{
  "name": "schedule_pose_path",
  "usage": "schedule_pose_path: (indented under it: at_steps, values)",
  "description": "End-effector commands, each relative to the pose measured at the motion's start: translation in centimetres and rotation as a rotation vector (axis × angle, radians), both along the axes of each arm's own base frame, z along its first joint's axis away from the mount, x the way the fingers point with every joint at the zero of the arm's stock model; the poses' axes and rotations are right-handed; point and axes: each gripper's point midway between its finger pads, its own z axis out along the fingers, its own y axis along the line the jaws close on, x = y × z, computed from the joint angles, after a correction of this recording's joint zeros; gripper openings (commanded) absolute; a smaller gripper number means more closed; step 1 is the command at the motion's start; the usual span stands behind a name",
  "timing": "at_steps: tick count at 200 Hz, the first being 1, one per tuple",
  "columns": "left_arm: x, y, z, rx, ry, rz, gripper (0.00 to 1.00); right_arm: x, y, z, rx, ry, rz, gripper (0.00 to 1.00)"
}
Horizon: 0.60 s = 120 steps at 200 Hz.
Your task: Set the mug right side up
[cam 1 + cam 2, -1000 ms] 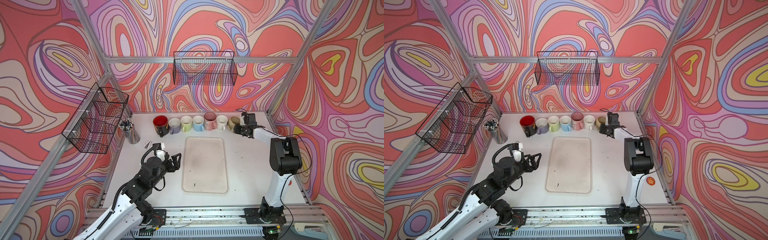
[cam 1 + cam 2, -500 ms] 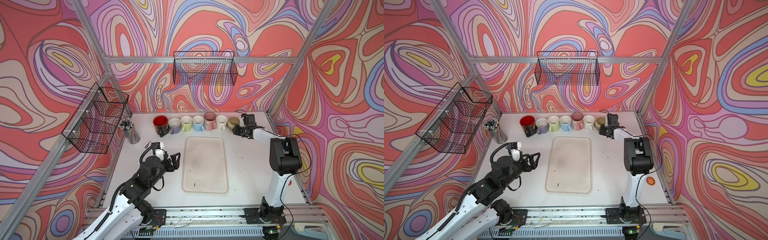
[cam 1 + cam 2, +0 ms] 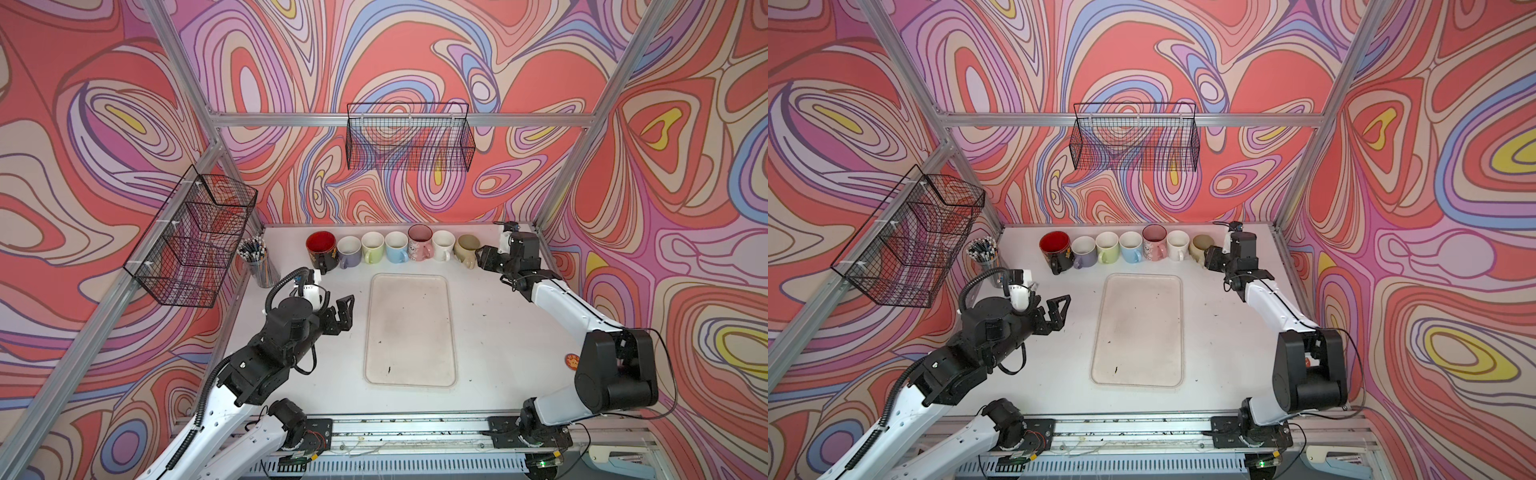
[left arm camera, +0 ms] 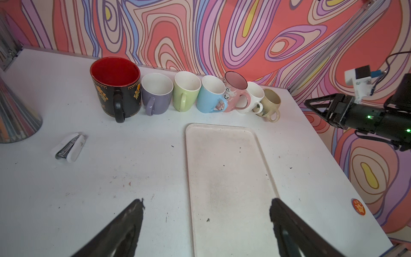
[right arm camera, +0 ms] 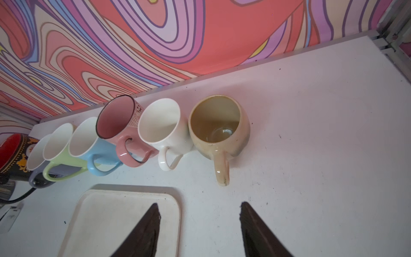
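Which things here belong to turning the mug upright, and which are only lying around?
For the job: beige mug, upright; right gripper, open near it.
Lying about: six other mugs, tray, stapler, pencil cup, wire baskets.

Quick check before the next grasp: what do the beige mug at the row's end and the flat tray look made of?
Beige mug: likely glazed ceramic, glossy; mottled tan glaze and a bright glint on its inner bottom. Tray: probably matte plastic, off-white; dull, no reflections, thin raised rim, rounded corners, grey scuffing. The exact material stays open.
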Motion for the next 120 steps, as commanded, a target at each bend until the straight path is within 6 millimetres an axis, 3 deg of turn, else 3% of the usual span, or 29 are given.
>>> schedule_pose_path:
  at_steps: [1,10,15,18,44,60,95,120]
  values:
    - [0.0,0.4,-2.0,0.130,0.086,-0.010,0.93,-1.4,-0.1,-1.0,0.008,-0.007,-0.013,0.68]
    - [0.2,0.1,-2.8,0.143,0.121,-0.022,0.94,-2.0,-0.2,-1.6,0.008,0.003,-0.020,0.80]
    - [0.5,-0.2,-3.3,0.148,0.142,-0.029,0.94,-2.3,-0.2,-2.0,0.009,0.009,-0.021,0.94]
    - [0.6,-0.3,-3.6,0.149,0.153,-0.035,0.94,-2.5,-0.4,-2.2,0.006,0.011,-0.028,0.98]
    - [2.4,-0.9,-7.3,0.121,0.304,-0.041,0.95,-4.2,-1.5,-3.8,-0.017,0.007,-0.082,0.98]
    - [4.0,0.2,-9.2,0.112,0.365,0.015,0.96,-5.1,-2.5,-4.3,-0.043,-0.021,-0.130,0.98]
    - [8.0,5.2,-12.4,0.094,0.369,0.222,0.96,-6.2,-5.0,-5.4,-0.143,-0.082,-0.232,0.98]
    - [10.3,10.9,-15.3,-0.102,0.423,0.427,0.96,-6.4,-6.8,-5.4,-0.203,-0.122,-0.317,0.98]
